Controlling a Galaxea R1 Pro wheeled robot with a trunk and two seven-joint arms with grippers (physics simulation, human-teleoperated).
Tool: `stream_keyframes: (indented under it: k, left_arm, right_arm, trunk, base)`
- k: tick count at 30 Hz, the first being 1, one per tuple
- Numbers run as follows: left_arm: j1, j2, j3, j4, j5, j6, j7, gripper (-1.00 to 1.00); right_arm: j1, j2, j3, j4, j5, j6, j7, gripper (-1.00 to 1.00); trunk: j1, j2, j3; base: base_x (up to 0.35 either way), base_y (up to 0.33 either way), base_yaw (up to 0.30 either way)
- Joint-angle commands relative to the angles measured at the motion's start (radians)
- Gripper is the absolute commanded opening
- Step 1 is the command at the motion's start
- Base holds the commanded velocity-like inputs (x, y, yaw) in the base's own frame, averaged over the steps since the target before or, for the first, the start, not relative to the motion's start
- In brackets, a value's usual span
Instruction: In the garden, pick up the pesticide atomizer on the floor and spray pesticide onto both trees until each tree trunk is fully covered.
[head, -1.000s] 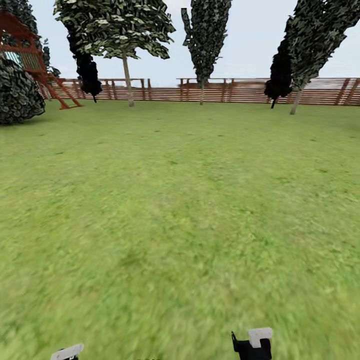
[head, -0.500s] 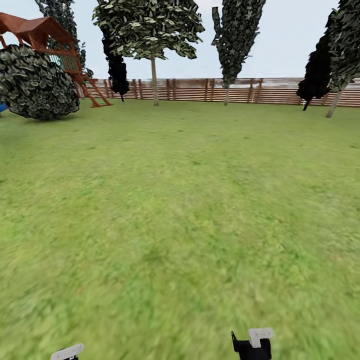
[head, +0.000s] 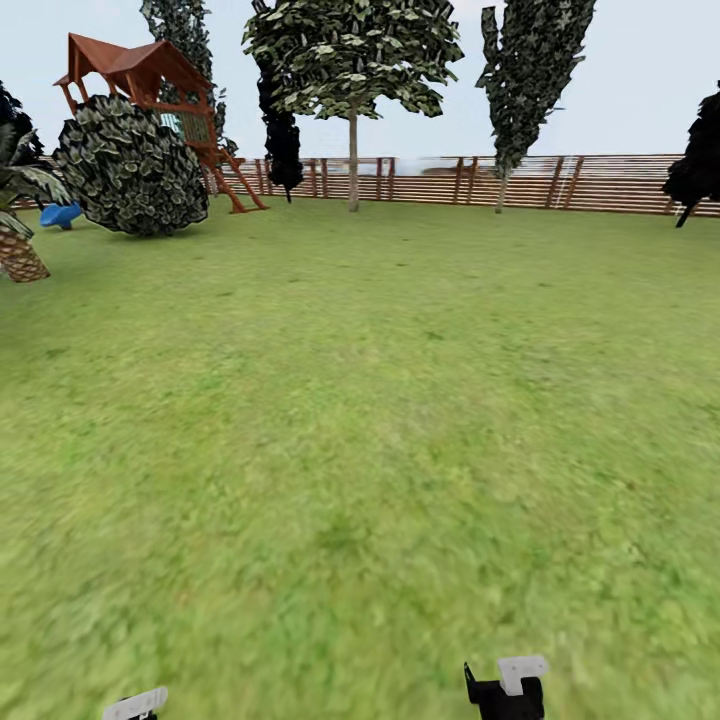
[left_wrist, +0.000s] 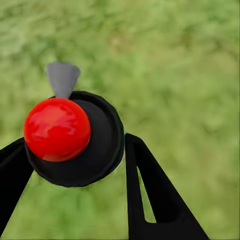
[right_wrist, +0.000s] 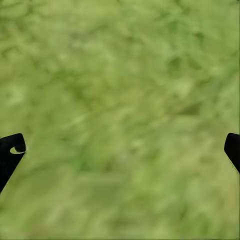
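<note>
My left gripper (left_wrist: 75, 145) is shut on the pesticide atomizer (left_wrist: 57, 129), a round black body with a red ball top and a grey nozzle, held over grass. My right gripper (right_wrist: 124, 145) is open with only lawn between its black fingertips. In the head view, pieces of both arms, left (head: 133, 703) and right (head: 505, 685), sit at the bottom edge. Far off by the fence stands a tree (head: 352, 45) with a broad light-green crown and a bare trunk (head: 353, 165).
Green garden lawn (head: 360, 400) stretches to a reddish-brown slat fence (head: 600, 182). A dark narrow tree (head: 525, 70) stands at the fence. At the far left are a wooden play tower (head: 150, 75), a round dark bush (head: 130, 180) and a short palm (head: 18, 250).
The whole head view has swung left: the trees and fence slid to the right, as did the play tower and bush, and the palm came into view. Both arms keep their places.
</note>
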Motion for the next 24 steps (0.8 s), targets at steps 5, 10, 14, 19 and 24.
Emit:
stream_keyframes:
  k: [5, 10, 14, 19, 24]
  left_arm:
    - [-0.001, 0.002, 0.005, 0.001, -0.003, -0.003, 0.0, -1.0]
    - [-0.001, 0.003, 0.005, 0.0, -0.002, -0.003, 0.0, -1.0]
    - [-0.001, 0.003, 0.005, 0.0, -0.002, -0.002, 0.0, -1.0]
    - [-0.001, 0.003, 0.005, 0.0, -0.002, -0.002, 0.0, -1.0]
    - [-0.001, 0.001, 0.005, -0.001, -0.003, -0.002, 0.0, -1.0]
  right_arm:
    - [0.0, -0.007, 0.009, 0.0, -0.003, -0.002, -0.004, 1.0]
    - [0.0, -0.007, 0.009, 0.0, -0.003, -0.002, -0.004, 1.0]
    - [0.0, -0.005, 0.01, 0.0, -0.003, -0.002, -0.004, 1.0]
    - [0.0, -0.003, 0.01, 0.0, -0.003, -0.002, -0.004, 1.0]
    - [0.0, -0.001, 0.01, 0.0, -0.004, -0.002, -0.005, 1.0]
  trunk:
    - [0.0, 0.0, -0.001]
    - [0.0, 0.0, -0.001]
    - [0.0, 0.0, -0.001]
    - [0.0, 0.0, -0.001]
    - [0.0, 0.0, -0.001]
  base:
    - [0.338, 0.04, 0.008]
    - [0.338, 0.002, 0.0]
    - [0.339, 0.0, 0.0]
    - [0.339, 0.0, 0.0]
    - [0.339, -0.008, 0.119]
